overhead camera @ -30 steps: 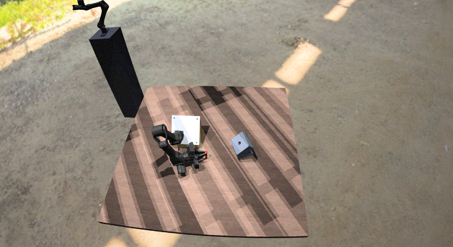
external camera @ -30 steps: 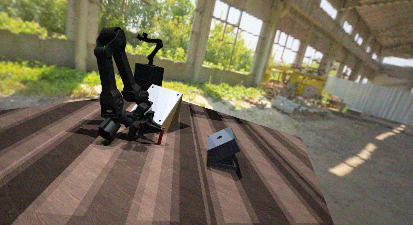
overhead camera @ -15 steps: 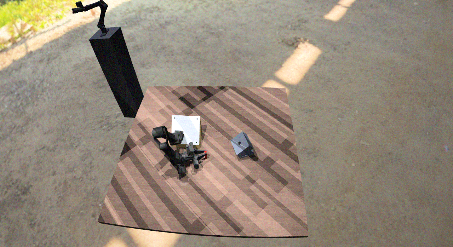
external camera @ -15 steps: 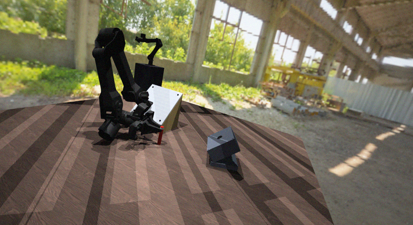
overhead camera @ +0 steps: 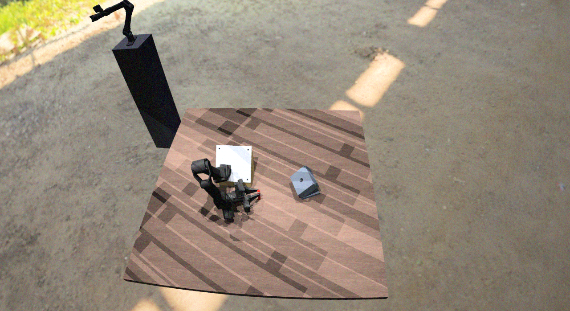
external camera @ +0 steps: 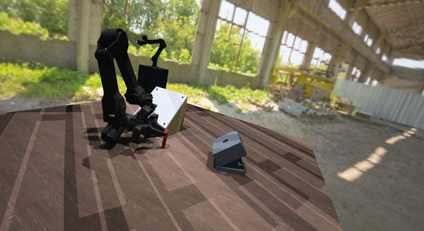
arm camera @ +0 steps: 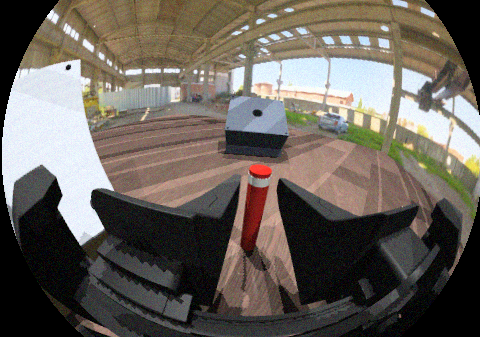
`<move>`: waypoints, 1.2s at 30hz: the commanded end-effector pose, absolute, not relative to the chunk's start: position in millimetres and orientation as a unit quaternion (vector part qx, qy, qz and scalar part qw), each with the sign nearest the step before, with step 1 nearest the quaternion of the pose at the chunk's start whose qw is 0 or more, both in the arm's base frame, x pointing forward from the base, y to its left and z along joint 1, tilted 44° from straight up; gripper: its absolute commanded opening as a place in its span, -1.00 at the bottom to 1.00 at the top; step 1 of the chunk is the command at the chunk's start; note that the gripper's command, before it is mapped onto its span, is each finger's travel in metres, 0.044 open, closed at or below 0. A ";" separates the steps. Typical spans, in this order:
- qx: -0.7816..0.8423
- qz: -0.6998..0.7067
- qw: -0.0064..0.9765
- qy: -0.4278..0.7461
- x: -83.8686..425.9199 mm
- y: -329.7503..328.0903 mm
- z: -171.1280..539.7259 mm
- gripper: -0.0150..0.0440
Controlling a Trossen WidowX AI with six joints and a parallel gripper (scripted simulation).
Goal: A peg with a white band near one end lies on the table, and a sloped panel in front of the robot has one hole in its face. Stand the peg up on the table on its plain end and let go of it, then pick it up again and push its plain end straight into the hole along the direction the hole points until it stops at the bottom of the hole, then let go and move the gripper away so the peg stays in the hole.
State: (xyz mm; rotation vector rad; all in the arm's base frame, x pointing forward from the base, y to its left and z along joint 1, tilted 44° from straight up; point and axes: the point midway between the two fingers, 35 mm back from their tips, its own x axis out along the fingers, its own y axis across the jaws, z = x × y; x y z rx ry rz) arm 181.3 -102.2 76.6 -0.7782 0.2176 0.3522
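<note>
The red peg [overhead camera: 258,194] [external camera: 163,141] [arm camera: 254,212] stands on the table [overhead camera: 319,237] [external camera: 142,200] [arm camera: 165,177] on its plain end, with its white band at the top. It looks upright or nearly so. My gripper [overhead camera: 257,193] [external camera: 165,133] [arm camera: 259,182] is open a little, its fingers on either side of the peg's upper part. The wrist view shows a gap between the peg and each finger. The blue-grey sloped panel [overhead camera: 308,186] [external camera: 234,140] [arm camera: 240,119] stands beyond the peg, and its single hole [overhead camera: 300,180] [external camera: 225,140] [arm camera: 257,112] shows empty.
A large white sloped board [overhead camera: 238,159] [external camera: 170,103] [arm camera: 42,122] with small dark dots near its corners stands close beside the arm and gripper. A tall black pillar [overhead camera: 143,89] [external camera: 152,77] with another small arm [overhead camera: 128,18] [external camera: 161,46] on it stands behind the table's edge.
</note>
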 end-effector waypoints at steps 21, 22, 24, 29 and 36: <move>-0.376 0.171 0.905 0.105 181.4 -102.1 76.6 0.22; -0.376 0.171 0.905 0.105 181.4 -102.1 76.6 0.31; -0.376 0.171 0.905 0.105 181.4 -102.1 76.6 0.48; -0.376 0.171 0.905 0.105 181.4 -102.1 76.6 0.93; -0.376 0.171 0.905 0.105 181.4 -102.1 76.6 1.00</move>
